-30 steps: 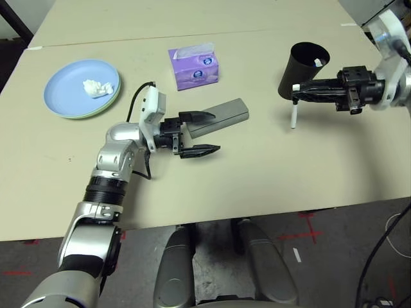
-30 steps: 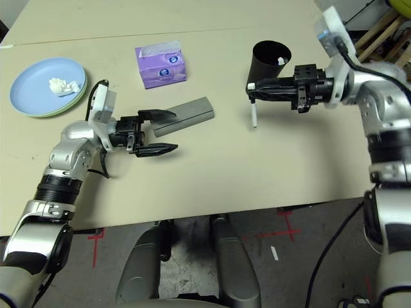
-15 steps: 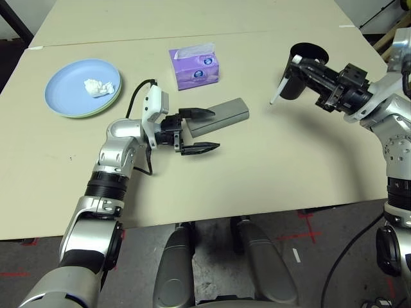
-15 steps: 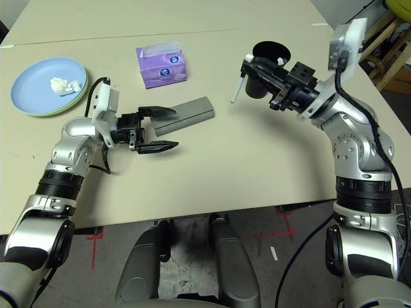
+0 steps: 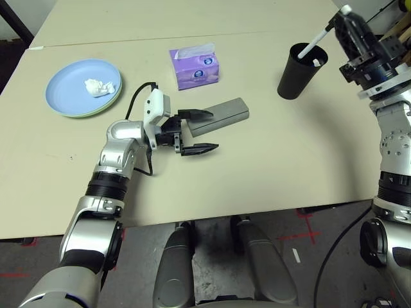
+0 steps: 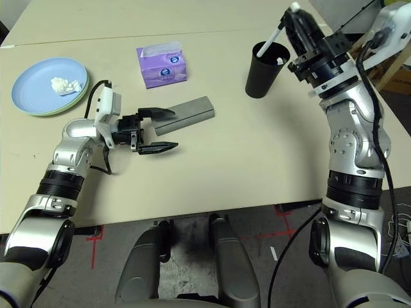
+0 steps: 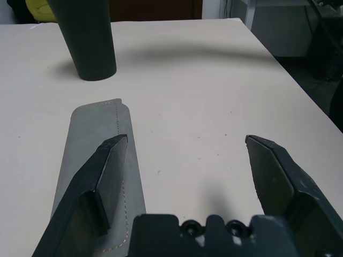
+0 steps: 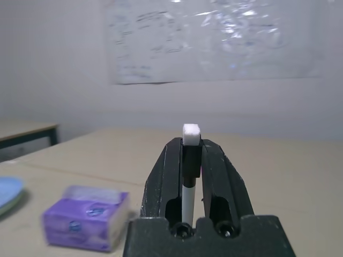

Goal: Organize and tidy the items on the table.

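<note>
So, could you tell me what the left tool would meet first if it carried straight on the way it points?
Probably nothing: the open left tool points across bare table, with the grey glasses case alongside one finger.

- Bare bench [image 5: 276,154] lies open between my two arms.
- Grey case [image 5: 221,115] touches my left far finger; tissue box [image 5: 195,67] stands beyond it.
- Black cup [image 5: 298,69] stands below my right fingers [image 5: 347,18].
</note>
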